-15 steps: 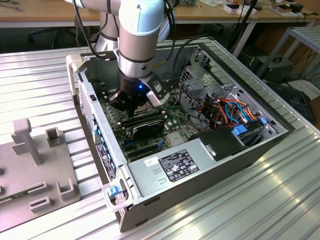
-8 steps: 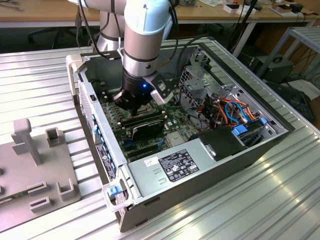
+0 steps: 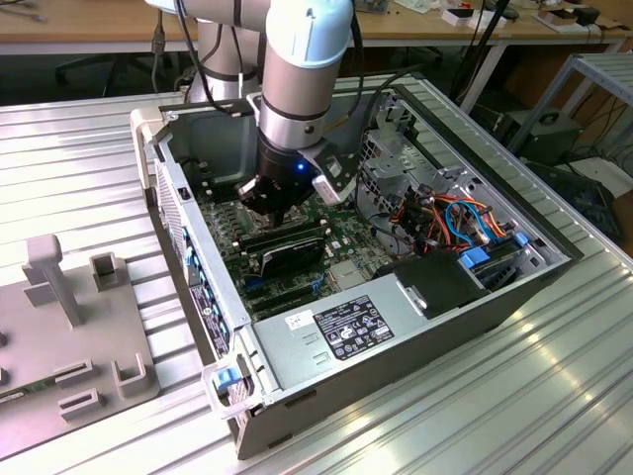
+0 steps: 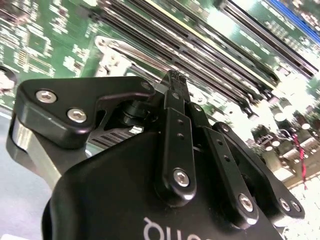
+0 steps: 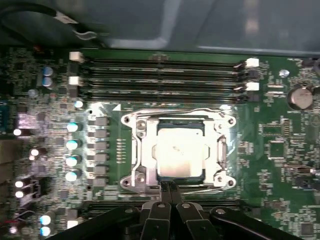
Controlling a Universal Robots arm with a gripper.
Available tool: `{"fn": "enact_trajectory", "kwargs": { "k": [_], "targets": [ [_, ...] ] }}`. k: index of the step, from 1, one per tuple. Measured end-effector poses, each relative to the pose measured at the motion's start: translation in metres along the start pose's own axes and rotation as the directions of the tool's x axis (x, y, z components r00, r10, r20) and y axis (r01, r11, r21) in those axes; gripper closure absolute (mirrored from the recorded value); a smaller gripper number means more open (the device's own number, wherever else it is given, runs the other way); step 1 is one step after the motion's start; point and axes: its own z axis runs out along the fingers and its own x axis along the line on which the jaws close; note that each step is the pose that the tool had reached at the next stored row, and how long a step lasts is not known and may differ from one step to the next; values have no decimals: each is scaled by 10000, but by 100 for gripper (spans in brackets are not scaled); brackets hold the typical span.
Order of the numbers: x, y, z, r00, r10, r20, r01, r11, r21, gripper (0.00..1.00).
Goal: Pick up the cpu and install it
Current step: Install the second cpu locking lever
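Hand (image 5: 168,189) fingers pressed together, holding nothing, hovering just beside socket (image 5: 178,152) edge in first wrist view. Cpu (image 5: 180,155) w/ silver top sits flat inside socket frame, apart from fingertips. Memory slots (image 5: 160,80) run in rows beyond socket on green board (image 5: 280,150). Exterior view: arm (image 3: 302,89) reaches down into open pc case (image 3: 396,346) on ribbed metal bench (image 3: 79,148); grey fixture (image 3: 69,327) at exterior view's left.
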Motion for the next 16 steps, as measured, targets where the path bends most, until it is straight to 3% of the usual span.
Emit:
{"fn": "enact_trajectory", "kwargs": {
  "k": [4, 8, 16],
  "targets": [
    [-35, 1, 0, 10000, 1, -2, -1, 10000, 1, 89],
    [-45, 42, -25, 10000, 1, -1, -1, 10000, -1, 89],
    [-64, 230, -149, 10000, -3, -2, 3, 10000, 52, 89]
  ]
}}
